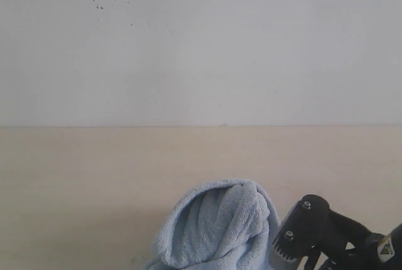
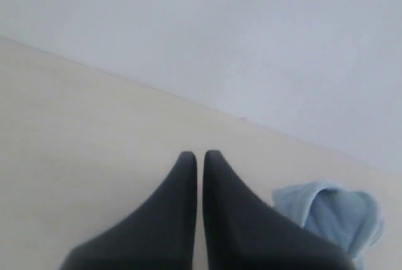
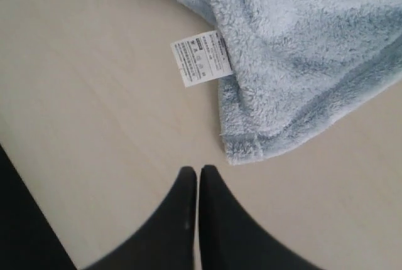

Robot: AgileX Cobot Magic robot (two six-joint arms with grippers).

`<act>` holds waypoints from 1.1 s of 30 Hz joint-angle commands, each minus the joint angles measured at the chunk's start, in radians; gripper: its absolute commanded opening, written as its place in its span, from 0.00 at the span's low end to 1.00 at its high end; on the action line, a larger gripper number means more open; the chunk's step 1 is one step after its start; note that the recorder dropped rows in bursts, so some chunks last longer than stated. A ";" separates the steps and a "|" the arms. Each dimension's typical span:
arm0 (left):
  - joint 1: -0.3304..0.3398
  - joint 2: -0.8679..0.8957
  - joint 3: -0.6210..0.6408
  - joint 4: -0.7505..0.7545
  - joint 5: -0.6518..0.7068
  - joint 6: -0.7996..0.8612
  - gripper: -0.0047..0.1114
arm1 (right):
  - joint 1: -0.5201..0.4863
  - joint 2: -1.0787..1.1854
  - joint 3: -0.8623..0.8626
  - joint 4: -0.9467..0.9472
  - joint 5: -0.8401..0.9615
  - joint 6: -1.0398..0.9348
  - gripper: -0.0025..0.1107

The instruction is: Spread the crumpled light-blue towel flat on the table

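Currently your left hand (image 2: 196, 154) and right hand (image 3: 193, 170) are closed, empty. Unopened, they'd shove the towel (image 3: 301, 44) along the counter (image 3: 94, 107).

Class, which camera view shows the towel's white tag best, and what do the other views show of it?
The right wrist view: the tag lies flat on the table, printed side up, at the edge of the towel. The exterior and left wrist views show only bunched towel, no tag.
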 commanded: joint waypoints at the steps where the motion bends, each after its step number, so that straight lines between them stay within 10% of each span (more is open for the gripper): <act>1: 0.004 -0.002 0.003 -0.130 -0.018 -0.011 0.07 | 0.002 0.051 0.000 -0.008 -0.025 -0.004 0.03; 13: 0.004 -0.002 -0.047 -0.472 -0.185 -0.011 0.07 | 0.033 0.079 0.000 -0.023 -0.193 -0.061 0.03; 24: 0.004 0.052 -0.265 -0.284 -0.347 -0.018 0.07 | 0.033 0.079 0.000 0.033 -0.211 -0.059 0.03; 33: 0.002 0.575 -0.371 -0.168 0.054 0.233 0.07 | 0.033 0.079 0.000 0.056 -0.299 -0.052 0.03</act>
